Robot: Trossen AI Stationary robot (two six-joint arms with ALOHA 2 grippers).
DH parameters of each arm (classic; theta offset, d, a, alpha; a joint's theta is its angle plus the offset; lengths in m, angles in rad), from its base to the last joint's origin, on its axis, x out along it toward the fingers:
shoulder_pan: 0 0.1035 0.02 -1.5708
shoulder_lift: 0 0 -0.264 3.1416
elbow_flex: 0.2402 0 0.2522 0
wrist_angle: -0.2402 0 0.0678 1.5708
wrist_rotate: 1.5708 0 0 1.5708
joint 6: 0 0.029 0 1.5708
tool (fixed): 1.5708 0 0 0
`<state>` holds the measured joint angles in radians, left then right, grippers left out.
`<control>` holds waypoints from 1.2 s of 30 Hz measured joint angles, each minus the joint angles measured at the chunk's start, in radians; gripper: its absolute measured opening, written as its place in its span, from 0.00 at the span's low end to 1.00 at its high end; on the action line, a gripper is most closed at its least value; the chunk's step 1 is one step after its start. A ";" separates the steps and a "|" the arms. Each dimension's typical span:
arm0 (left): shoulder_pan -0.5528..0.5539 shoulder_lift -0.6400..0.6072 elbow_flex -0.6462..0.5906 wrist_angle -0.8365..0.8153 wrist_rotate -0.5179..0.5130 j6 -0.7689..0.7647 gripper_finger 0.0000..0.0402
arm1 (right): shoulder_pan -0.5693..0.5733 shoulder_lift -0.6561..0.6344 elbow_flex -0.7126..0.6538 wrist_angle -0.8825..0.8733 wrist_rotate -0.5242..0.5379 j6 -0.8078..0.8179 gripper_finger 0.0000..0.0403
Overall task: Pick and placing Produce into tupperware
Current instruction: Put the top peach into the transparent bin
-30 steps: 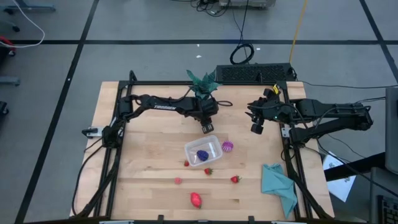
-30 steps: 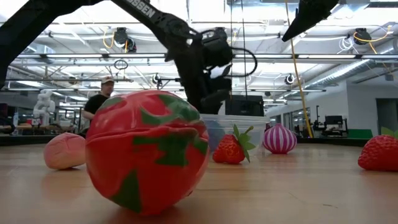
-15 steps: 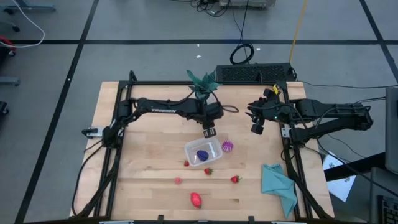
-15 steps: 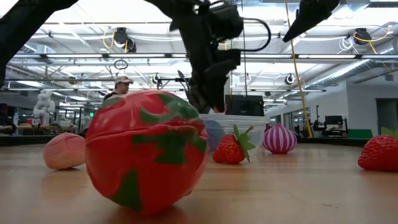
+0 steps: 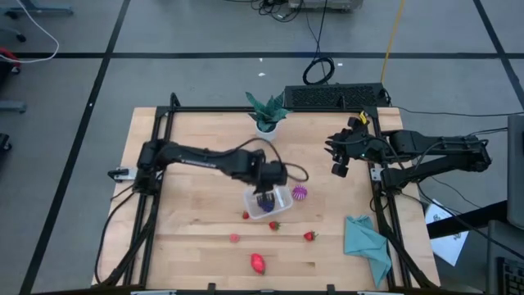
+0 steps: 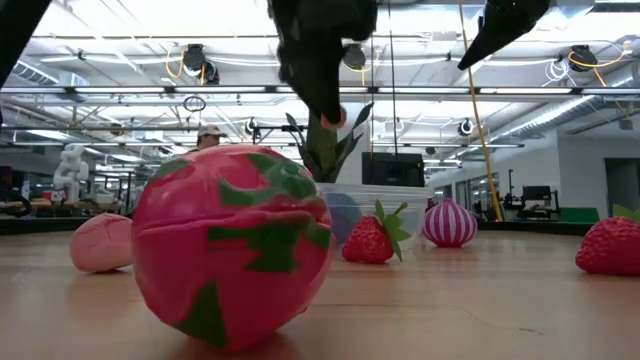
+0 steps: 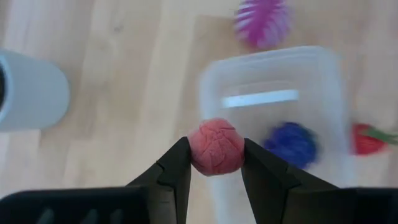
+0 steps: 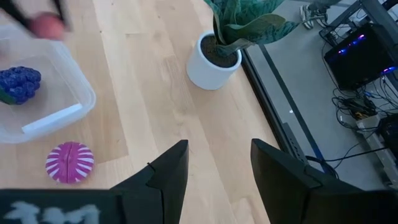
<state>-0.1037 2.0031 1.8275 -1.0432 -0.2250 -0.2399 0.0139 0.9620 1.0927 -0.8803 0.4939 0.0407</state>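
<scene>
i count two arms. my left pincer [image 5: 264,197] hangs over the tupperware [image 5: 267,201] near the middle of the surface [image 5: 196,238], its fingers closed tight on one small pink fruit [image 7: 216,147], held above the container's rim and clear of the wood. from above i count five loose fruits on the surface: a small red one [image 5: 245,215] just beside the tupperware's left corner, a pink one [image 5: 234,238] nearer the front edge, a large red one [image 5: 258,263] closest to the front edge, a strawberry [image 5: 274,225] just in front of the container, and another strawberry [image 5: 309,236] further right. one purple-and-white striped fruit [image 5: 300,194] sits just beside the tupperware's right side. inside the tupperware i see one blue-purple berry cluster [image 7: 292,144]. one white potted plant [image 5: 266,114] stands by the back edge. my right pincer [image 5: 338,161] waits above the surface's right side, fingers partly apart and holding nothing. one teal cloth [image 5: 366,243] lies at the front right corner.
</scene>
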 joint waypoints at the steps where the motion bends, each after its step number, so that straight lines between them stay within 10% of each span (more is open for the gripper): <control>1: -0.020 -0.006 0.000 -0.011 -0.008 -0.018 0.30 | 0.000 -0.001 0.000 0.000 0.000 0.000 0.41; 15: -0.187 -0.023 0.000 -0.009 -0.065 -0.155 0.30 | 0.000 -0.005 0.000 0.000 0.001 0.045 0.41; 36: -0.108 -0.018 -0.323 0.198 0.029 -0.219 0.30 | 0.000 -0.005 0.000 -0.004 0.001 0.053 0.41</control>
<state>-0.2119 1.9847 1.5048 -0.8450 -0.1962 -0.4588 0.0139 0.9573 1.0927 -0.8845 0.4950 0.0933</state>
